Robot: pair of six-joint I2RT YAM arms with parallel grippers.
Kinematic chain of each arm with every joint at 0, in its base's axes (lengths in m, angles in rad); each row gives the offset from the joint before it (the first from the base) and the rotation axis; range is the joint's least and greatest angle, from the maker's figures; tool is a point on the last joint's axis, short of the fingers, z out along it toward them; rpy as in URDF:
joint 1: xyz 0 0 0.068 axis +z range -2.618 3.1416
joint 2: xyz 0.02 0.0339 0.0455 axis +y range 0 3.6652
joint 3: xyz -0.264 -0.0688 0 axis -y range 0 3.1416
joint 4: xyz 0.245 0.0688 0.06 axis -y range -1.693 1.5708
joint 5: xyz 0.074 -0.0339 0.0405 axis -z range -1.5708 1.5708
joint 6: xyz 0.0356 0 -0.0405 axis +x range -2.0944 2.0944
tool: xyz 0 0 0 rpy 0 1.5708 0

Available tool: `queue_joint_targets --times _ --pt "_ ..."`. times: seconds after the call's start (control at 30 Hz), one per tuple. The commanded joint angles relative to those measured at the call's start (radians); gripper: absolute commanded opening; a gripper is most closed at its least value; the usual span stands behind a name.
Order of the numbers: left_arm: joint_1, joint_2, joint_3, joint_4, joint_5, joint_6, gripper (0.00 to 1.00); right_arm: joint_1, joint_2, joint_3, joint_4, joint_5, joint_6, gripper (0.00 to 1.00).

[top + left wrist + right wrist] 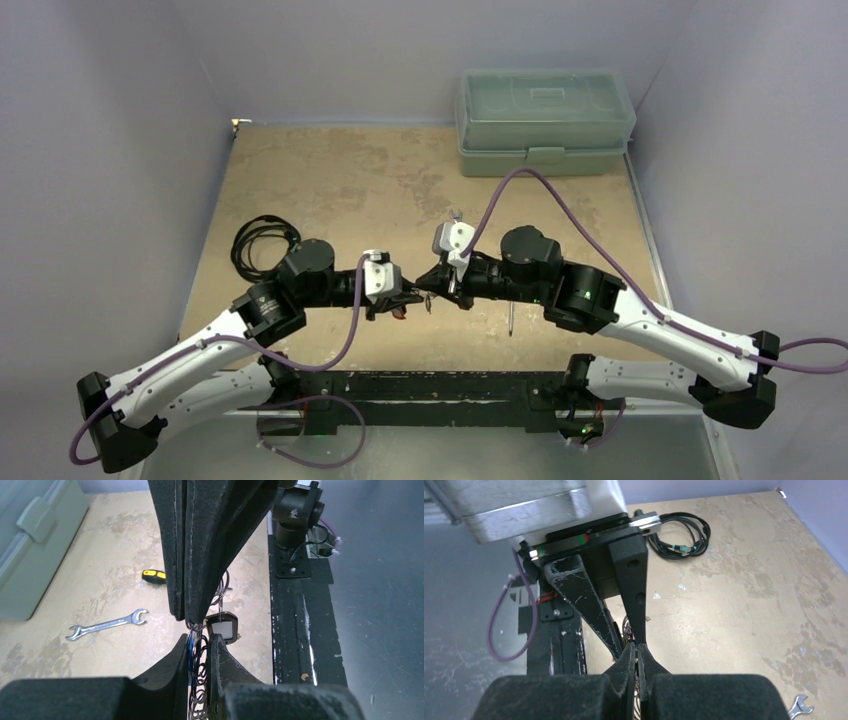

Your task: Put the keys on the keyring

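Tan worktop, stained. Grey-green lidded plastic toolbox at the far right corner, latch facing the near edge. Coiled black cable lying by the left edge, about mid-depth. Silver open-ended wrench flat on the worktop. Yellow and black screwdriver handle near the wrench, not touching, its metal shaft partly in view.

This is a robot lab. Two robot arms, the left arm and the right arm, are bolted to the near edge of a table. Plain grey walls stand around it. Purple wires run along the arms. A wrench, a screwdriver and a green tool box sit on the table.
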Motion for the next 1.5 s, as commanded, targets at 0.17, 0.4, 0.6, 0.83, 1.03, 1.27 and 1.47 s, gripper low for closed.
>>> queue_joint_targets --times 0.17,0.4,0.6,0.83,1.03,1.27,1.47 --pt "0.015 -0.058 0.052 0.015 -0.135 -0.061 0.00 0.003 -0.107 -0.212 0.322 0.355 0.331 0.00" --pt "0.043 -0.067 0.050 0.017 -0.197 -0.083 0.00 0.003 -0.148 -0.386 0.557 0.482 0.577 0.00" --pt "0.060 -0.066 0.051 0.010 -0.255 -0.087 0.00 0.003 -0.110 -0.404 0.580 0.527 0.733 0.00" --pt "0.086 -0.070 0.050 0.007 -0.264 -0.088 0.00 0.003 -0.045 -0.428 0.626 0.533 0.846 0.00" --pt "0.088 -0.065 0.052 -0.040 -0.239 -0.038 0.00 0.002 -0.089 -0.399 0.582 0.485 0.710 0.43" --pt "0.087 -0.030 0.058 -0.087 -0.128 -0.005 0.00 -0.005 -0.134 -0.191 0.272 0.454 0.366 0.77" --pt "0.087 -0.017 0.060 -0.103 -0.074 0.003 0.00 -0.092 -0.104 -0.019 0.018 0.229 0.170 0.84"
